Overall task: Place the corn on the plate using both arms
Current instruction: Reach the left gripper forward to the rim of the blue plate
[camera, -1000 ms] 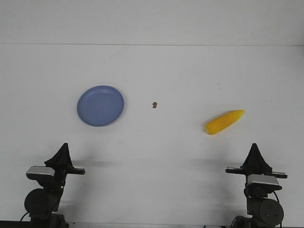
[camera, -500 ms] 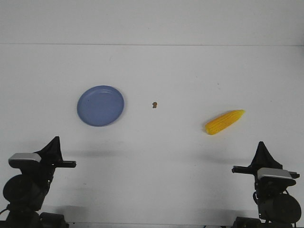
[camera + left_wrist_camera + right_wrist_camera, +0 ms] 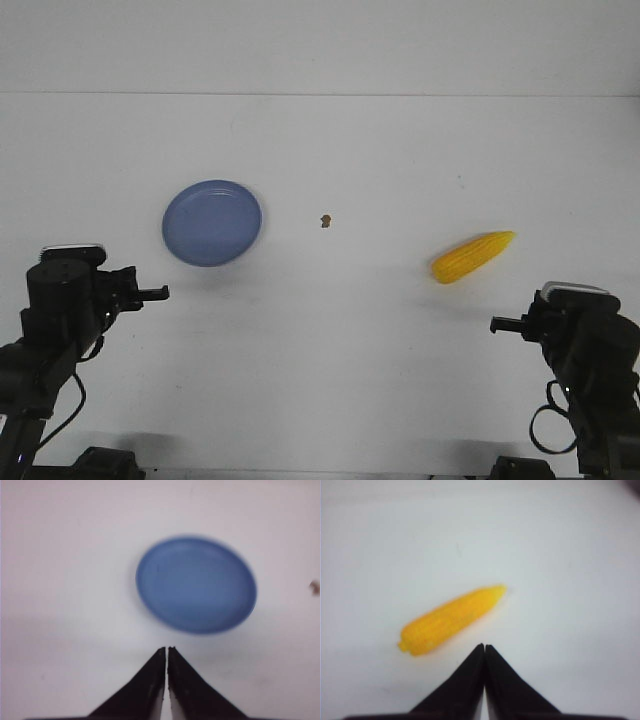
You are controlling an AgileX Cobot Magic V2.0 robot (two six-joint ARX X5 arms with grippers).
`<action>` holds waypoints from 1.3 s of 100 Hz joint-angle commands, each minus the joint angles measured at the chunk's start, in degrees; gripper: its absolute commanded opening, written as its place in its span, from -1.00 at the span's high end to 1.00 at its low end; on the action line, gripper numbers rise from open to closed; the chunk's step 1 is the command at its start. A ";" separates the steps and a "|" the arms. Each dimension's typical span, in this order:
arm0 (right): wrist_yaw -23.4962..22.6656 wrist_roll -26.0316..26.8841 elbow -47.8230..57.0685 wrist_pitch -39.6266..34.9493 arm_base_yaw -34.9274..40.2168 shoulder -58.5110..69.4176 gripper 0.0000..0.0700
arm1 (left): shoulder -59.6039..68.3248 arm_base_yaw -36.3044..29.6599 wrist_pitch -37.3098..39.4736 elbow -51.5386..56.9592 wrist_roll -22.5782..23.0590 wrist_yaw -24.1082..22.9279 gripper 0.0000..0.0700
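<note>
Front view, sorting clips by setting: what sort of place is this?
Probably a robot lab test bench, not a kitchen: a bare white table, one plate, a toy-like corn, and two arms with the left gripper and right gripper.

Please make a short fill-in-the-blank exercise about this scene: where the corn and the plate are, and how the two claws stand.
1. The corn lies on the robot's ____ side of the table.
2. The plate holds ____.
3. Both the left claw and the right claw are ____.
4. A small brown speck lies ____ the plate and the corn.

Missing words: right; nothing; shut; between
</note>
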 commanded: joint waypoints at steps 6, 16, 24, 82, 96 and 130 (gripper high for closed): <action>-0.09 0.92 0.96 0.20 -0.02 2.82 1.00 | 2.69 -0.07 -0.66 1.11 -0.37 0.09 0.96; -0.09 0.94 0.96 0.11 -0.02 3.63 1.00 | 3.45 -0.13 -0.44 1.11 -0.31 0.09 0.96; -0.09 0.92 0.96 0.20 -0.02 3.56 0.99 | 3.43 -0.13 0.17 1.11 -0.33 0.09 0.95; -0.26 0.96 0.96 0.22 -0.02 3.17 -0.77 | 8.26 0.11 6.16 1.11 -1.49 0.11 -0.45; -0.26 0.94 0.96 0.22 -0.02 3.17 -0.77 | 17.27 1.55 10.86 2.51 -1.90 1.20 -0.45; -0.26 0.94 0.96 0.13 -0.02 3.17 -0.77 | 41.38 5.70 13.92 13.66 -1.84 3.06 -0.45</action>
